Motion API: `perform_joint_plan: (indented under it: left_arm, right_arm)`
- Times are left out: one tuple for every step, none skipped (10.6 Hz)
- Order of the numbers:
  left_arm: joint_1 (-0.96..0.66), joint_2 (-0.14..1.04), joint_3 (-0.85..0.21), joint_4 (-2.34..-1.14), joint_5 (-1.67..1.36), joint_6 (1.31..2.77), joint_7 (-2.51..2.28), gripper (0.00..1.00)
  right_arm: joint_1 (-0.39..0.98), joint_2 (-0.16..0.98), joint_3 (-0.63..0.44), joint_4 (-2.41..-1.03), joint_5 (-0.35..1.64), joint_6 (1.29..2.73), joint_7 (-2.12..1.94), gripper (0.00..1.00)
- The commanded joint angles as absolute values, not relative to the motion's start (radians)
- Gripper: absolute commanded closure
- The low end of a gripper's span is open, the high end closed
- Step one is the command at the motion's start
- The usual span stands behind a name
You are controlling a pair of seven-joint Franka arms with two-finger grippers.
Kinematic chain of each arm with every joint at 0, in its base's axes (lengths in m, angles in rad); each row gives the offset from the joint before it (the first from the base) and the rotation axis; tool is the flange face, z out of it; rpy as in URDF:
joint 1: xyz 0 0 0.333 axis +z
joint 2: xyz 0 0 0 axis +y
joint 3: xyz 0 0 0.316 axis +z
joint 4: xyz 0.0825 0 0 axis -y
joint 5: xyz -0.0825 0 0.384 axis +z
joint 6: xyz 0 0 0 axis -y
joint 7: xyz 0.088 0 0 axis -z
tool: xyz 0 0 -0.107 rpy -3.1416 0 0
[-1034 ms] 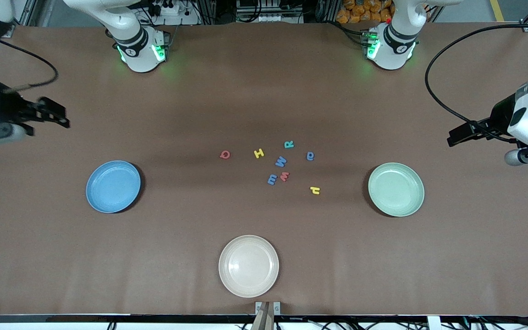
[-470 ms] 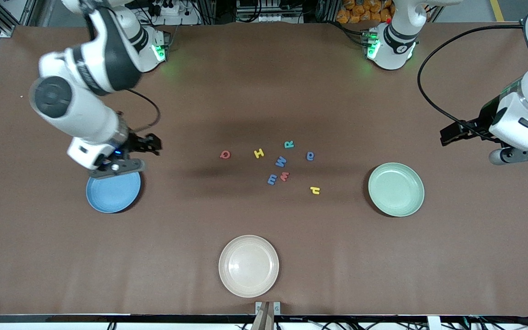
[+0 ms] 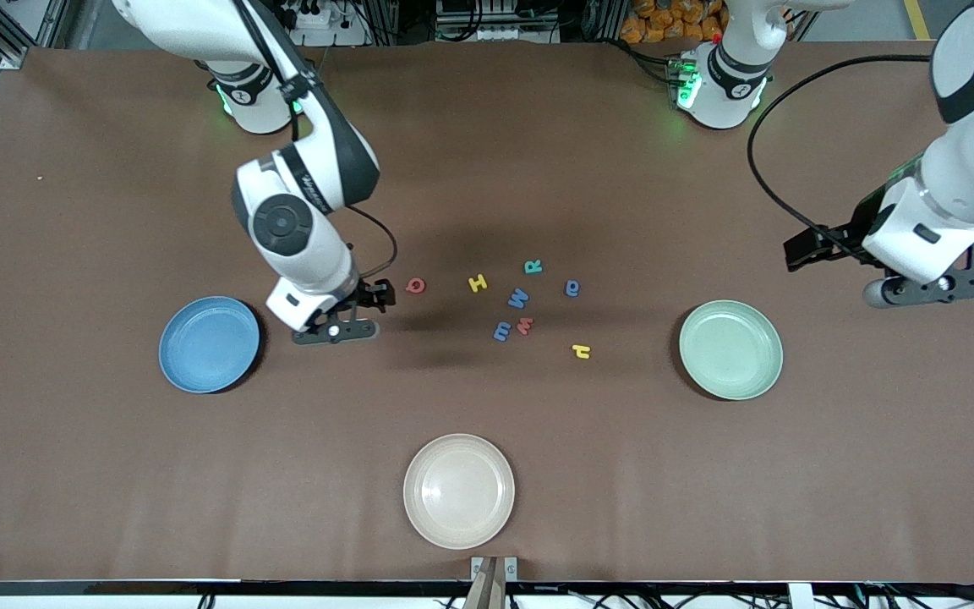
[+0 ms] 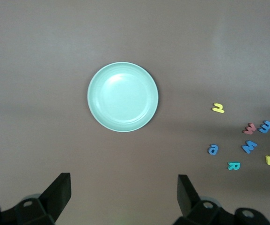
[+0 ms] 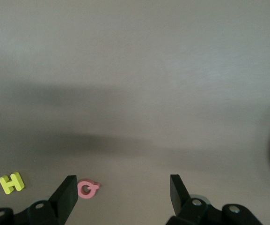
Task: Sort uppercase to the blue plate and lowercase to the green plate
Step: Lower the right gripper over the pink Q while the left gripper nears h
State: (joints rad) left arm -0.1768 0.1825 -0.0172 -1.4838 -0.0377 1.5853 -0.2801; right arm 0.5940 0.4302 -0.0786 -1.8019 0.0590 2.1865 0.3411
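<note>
Red Q (image 3: 415, 286): we see it flat on the desk, the letter closest to the right arm's end of the group; in the right wrist view it lies just beside one fingertip of that arm's tool.
Yellow H (image 3: 478, 282): we find it flat on the desk, between the red Q and the teal R (image 3: 533, 267).
Blue W (image 3: 518, 298): it lies just nearer the front camera than the teal R, apart from it.
Lowercase letters: we count the blue a (image 3: 572, 288), the blue m (image 3: 502, 331), the small red letter (image 3: 525, 325) just beside the blue m, and the yellow h (image 3: 582, 351), the nearest of the group to the front camera.
Blue plate (image 3: 191, 372): it sits toward the right arm's end of the desk; we see nothing in it.
Green plate (image 3: 707, 372): it sits toward the left arm's end; we see nothing in it.
Right end effector (image 3: 375, 298): we see it low over the desk between the blue plate and the red Q, fingers spread, holding nothing.
Left end effector (image 3: 800, 252): it hangs over bare desk near the green plate, fingers spread wide, holding nothing.
Cream-white plate (image 3: 419, 516): it sits on the desk nearest the front camera, well apart from the letters.
</note>
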Motion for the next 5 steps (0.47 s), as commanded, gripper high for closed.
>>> perform_joint_plan:
  left_arm:
    - [-0.173,0.215,-0.035,-1.532,-0.099,1.649,-0.226,0.0]
    - [-0.173,0.23,-0.046,-1.557,-0.1,1.695,-0.154,0.0]
    - [-0.175,0.248,-0.048,-1.578,-0.1,1.742,-0.087,0.0]
    - [-0.175,0.271,-0.054,-1.594,-0.1,1.794,-0.001,0.0]
    - [-0.176,0.299,-0.058,-1.601,-0.1,1.843,0.105,0.0]
  right_arm:
    - [0.699,0.472,-0.084,-1.79,0.066,2.254,0.237,0.16]
    - [0.715,0.501,-0.083,-1.789,0.066,2.284,0.144,0.22]
    - [0.739,0.517,-0.083,-1.79,0.064,2.299,0.055,0.25]
    - [0.758,0.525,-0.084,-1.79,0.063,2.301,-0.019,0.26]
    - [0.762,0.526,-0.084,-1.792,0.057,2.301,-0.097,0.25]
